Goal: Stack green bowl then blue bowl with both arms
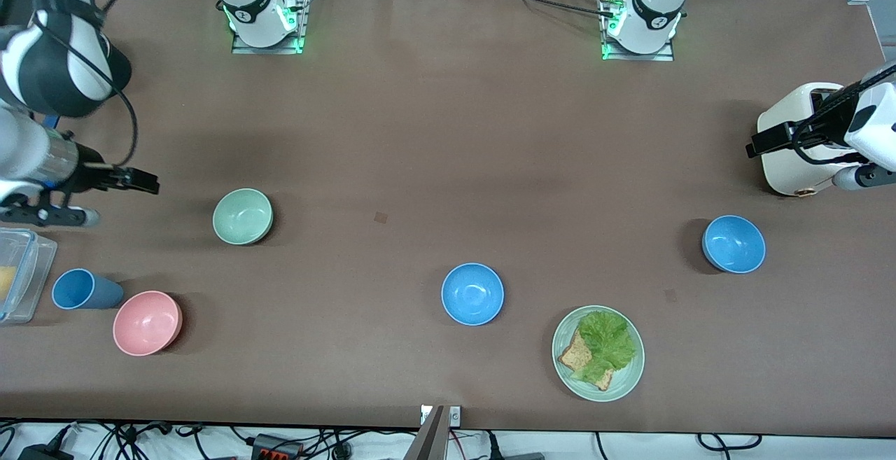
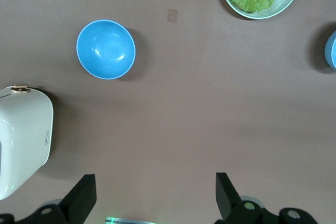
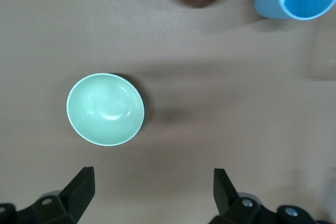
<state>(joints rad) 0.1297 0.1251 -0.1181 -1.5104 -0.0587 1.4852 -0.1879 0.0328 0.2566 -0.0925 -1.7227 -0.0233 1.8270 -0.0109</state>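
The green bowl (image 1: pixel 242 216) stands upright toward the right arm's end of the table; it also shows in the right wrist view (image 3: pixel 105 109). One blue bowl (image 1: pixel 472 293) sits mid-table near the front camera. A second blue bowl (image 1: pixel 733 244) sits toward the left arm's end and shows in the left wrist view (image 2: pixel 106 49). My right gripper (image 1: pixel 115 197) (image 3: pixel 153 190) is open and empty, up in the air over bare table beside the green bowl. My left gripper (image 1: pixel 794 164) (image 2: pixel 155 198) is open and empty, over the table by a white appliance, apart from the second blue bowl.
A pink bowl (image 1: pixel 148 323), a blue cup (image 1: pixel 84 289) and a clear container (image 1: pixel 28 264) stand at the right arm's end. A pale green plate (image 1: pixel 558 348) with lettuce and bread lies near the front edge. A white appliance (image 1: pixel 798 187) stands at the left arm's end.
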